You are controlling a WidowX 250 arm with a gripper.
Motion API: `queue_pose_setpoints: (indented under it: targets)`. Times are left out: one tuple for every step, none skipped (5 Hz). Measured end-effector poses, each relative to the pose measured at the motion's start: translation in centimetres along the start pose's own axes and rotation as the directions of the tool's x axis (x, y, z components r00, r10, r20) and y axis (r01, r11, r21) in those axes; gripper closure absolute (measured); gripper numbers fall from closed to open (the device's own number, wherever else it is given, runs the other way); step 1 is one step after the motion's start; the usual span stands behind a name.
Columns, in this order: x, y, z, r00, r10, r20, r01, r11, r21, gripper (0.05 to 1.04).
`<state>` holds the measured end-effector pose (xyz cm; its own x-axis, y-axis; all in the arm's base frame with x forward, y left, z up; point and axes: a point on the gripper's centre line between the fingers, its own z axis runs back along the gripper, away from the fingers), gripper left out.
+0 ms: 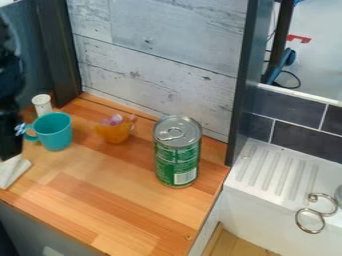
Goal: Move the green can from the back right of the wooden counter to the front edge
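The black gripper [10, 132] hangs at the left edge of the camera view, partly cut off by it. Just right of it stands a teal mug [55, 132], its handle turned toward the gripper. Whether the two touch is unclear. Behind the mug is a small white cylinder [42, 104]. An orange cup [113, 132] with pink and purple bits at its top sits to the mug's right. Farther right, a green can [177, 159] with a silver pull-tab lid stands upright on the wooden counter [100, 200]. Below the gripper lies a whitish cloth [12, 171], cut off at the left.
A whitewashed plank wall [160, 50] rises behind the counter, with a dark upright post [242, 85] at its right end. Beyond the post are a ribbed white drainboard [280, 167] and metal rings [311, 220] at the lower right.
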<state>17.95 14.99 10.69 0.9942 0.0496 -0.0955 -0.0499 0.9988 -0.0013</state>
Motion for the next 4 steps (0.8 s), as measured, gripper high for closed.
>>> queue_pose_setpoints:
  targets:
    - [1.3,-2.0,2.1,0.999,-0.027,0.037,0.028,0.999,-0.015,0.083]
    - [2.6,-4.4,4.8,0.988,-0.018,0.154,0.021,1.000,-0.017,0.083]
    - [4.7,-6.5,7.8,0.958,-0.022,0.287,0.027,1.000,-0.011,0.083]
    - [7.2,-8.5,8.9,0.921,-0.015,0.389,0.023,1.000,-0.016,0.083]
